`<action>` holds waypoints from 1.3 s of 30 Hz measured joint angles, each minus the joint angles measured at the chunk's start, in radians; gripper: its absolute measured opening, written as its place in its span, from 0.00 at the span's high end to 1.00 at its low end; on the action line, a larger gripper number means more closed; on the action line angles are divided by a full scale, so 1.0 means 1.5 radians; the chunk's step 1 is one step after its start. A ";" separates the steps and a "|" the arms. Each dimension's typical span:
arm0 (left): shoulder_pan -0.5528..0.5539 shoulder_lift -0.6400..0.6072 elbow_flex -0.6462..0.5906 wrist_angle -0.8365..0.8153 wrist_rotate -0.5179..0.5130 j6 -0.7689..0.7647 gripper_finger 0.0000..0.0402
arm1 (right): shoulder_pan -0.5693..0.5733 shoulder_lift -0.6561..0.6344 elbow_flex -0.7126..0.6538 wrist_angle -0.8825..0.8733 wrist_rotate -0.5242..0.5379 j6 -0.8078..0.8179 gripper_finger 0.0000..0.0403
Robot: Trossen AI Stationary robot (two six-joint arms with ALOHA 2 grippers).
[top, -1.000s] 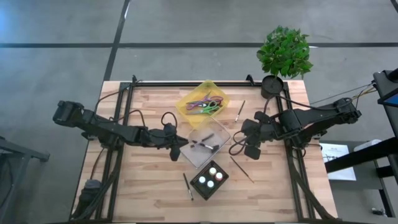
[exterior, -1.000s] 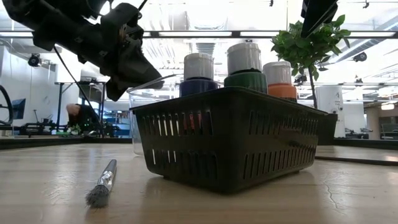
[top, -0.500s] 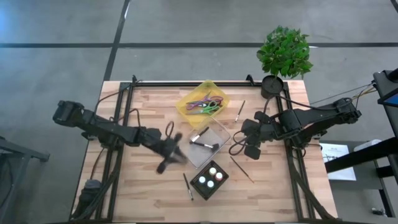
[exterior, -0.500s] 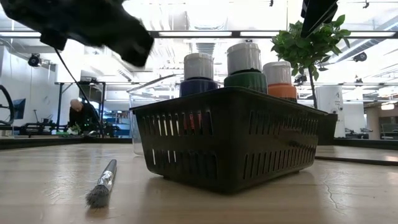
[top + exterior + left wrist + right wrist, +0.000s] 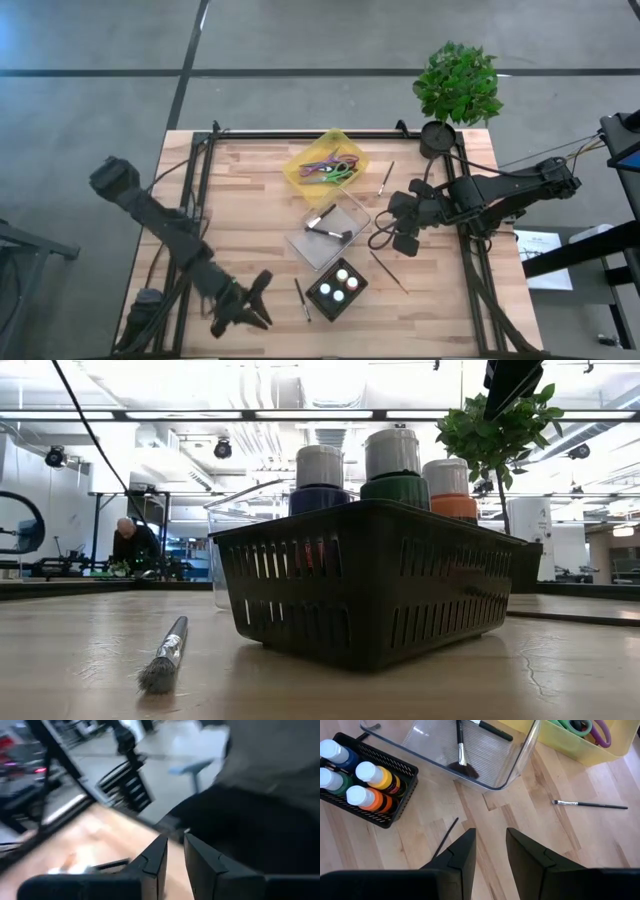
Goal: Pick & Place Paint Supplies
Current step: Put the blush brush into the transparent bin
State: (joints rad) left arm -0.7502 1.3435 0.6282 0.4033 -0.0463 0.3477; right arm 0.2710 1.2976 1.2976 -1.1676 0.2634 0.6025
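My left gripper (image 5: pixel 262 300) hangs at the lower left of the high view, fingers nearly together and empty, just left of a loose brush (image 5: pixel 301 299) beside the black basket (image 5: pixel 322 306). That brush looks light, stiff and thin; I judge it likely to roll, so I'd pinch mid-handle, not the soft bristles. My right gripper (image 5: pixel 404 234) waits at centre right, fingers slightly apart, holding nothing.
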 joint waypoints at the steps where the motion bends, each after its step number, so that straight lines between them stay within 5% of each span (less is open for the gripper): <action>1: -0.015 0.007 0.019 -0.030 -0.053 0.011 0.81 | 0.000 0.000 0.000 0.000 0.000 0.000 0.73; 4: -0.034 0.046 0.075 -0.122 -0.156 0.015 0.81 | 0.000 0.000 0.000 0.000 -0.001 0.003 0.73; 8: -0.027 0.145 0.152 -0.195 -0.199 0.027 0.81 | 0.000 0.000 0.000 0.000 -0.001 0.002 0.73; 15: -0.004 0.319 0.325 -0.387 -0.197 0.025 0.81 | 0.001 0.000 0.000 0.000 -0.001 -0.004 0.73; 19: 0.011 0.371 0.387 -0.422 -0.131 0.026 0.81 | 0.001 0.000 0.000 0.000 -0.001 -0.012 0.73; 23: 0.043 0.388 0.393 -0.422 -0.053 0.031 0.81 | 0.001 0.000 0.000 0.001 -0.001 -0.014 0.73; 39: 0.092 0.418 0.341 -0.292 0.000 0.066 0.81 | 0.001 0.000 0.000 0.001 -0.002 -0.013 0.73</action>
State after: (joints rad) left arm -0.6122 1.9711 1.1404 -0.0351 -0.0464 0.4467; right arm 0.2726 1.2976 1.2976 -1.1664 0.2611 0.5835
